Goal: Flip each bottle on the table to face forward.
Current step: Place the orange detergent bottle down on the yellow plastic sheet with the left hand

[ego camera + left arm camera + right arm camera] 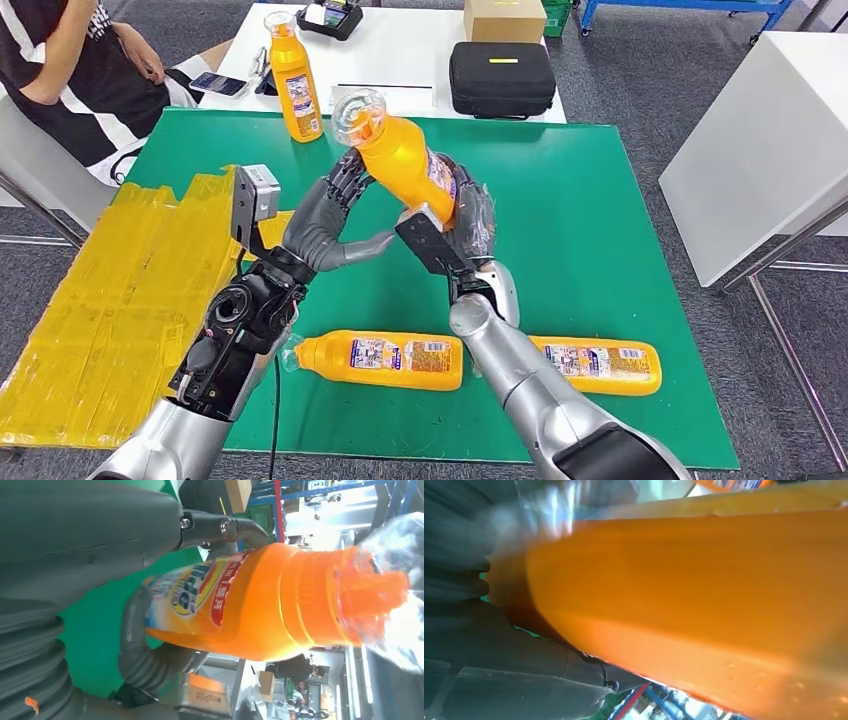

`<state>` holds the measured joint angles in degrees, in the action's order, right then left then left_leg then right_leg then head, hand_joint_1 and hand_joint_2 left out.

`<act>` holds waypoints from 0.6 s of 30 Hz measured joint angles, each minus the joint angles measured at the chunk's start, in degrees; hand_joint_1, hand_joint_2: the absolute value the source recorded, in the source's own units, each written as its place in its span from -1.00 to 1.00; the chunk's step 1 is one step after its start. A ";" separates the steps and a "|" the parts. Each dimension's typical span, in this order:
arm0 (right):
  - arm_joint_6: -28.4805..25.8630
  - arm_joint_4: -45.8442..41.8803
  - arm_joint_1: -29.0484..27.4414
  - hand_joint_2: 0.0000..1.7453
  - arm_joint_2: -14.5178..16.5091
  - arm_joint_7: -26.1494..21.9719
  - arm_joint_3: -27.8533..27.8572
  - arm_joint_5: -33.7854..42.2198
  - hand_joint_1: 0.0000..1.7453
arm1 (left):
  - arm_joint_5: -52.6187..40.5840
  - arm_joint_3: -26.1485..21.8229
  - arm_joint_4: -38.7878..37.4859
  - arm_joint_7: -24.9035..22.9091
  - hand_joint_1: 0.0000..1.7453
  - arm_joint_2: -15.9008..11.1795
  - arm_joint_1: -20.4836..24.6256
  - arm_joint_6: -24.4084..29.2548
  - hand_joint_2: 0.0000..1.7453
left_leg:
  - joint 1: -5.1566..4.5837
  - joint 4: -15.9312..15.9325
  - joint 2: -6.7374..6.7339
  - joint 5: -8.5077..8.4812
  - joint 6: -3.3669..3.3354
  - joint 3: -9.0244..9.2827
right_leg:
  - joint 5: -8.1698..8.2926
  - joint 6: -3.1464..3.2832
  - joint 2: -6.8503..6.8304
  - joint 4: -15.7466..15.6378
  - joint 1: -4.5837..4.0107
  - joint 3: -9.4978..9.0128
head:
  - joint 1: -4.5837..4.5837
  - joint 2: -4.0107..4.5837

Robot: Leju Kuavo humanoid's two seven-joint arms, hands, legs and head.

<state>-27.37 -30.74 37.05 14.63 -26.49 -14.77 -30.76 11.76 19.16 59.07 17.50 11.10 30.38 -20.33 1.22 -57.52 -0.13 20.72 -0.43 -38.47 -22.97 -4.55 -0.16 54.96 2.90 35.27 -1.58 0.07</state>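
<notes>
Over the middle of the green mat (600,250) you've got the held bottle (405,155) up in the air, tilted, clear cap end pointing up and toward the far-left side. It's bright orange with a clear cap over an orange nozzle, and the label with red and blue print shows in the left wrist view (200,590). Your right hand (462,225) is wrapped around its lower body, clamped on it; up close in the right wrist view the bottle (699,605) is just a blurry orange wall. Your left hand (330,215) has its fingers up against the bottle near the neck, thumb sticking out underneath. Can't tell for sure if it's actually gripping or just touching.

Two more bottles lie flat on the near part of the mat: the near-left bottle (385,360), labels up, and the near-right bottle (600,365), partly behind your right arm. An upright bottle (293,80) stands at the far edge.

Further out, a black case (502,78) and a cardboard box (504,18) sit on the white table (400,50), both closed so no idea what's inside. Yellow sheets (110,300) are on the left, and a person (75,70) sits at the far left.
</notes>
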 joint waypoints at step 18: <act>28.40 -11.67 -8.50 1.00 1.86 -2.81 -7.46 12.07 1.00 | -0.56 -1.77 -1.14 2.34 -1.00 -0.48 -0.04 1.17 1.00 | 0.06 0.01 -0.10 0.02 0.10 -0.11 | -0.03 0.05 0.04 0.02 -0.04 0.17 | -0.02 0.00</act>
<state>1.03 -42.40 28.55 16.48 -29.29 -22.23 -18.69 11.21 17.39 57.93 19.85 10.62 30.34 -19.16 1.28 -57.51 -0.22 20.74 -0.33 -38.58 -23.00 -4.51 -0.12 54.98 2.86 35.44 -1.60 0.07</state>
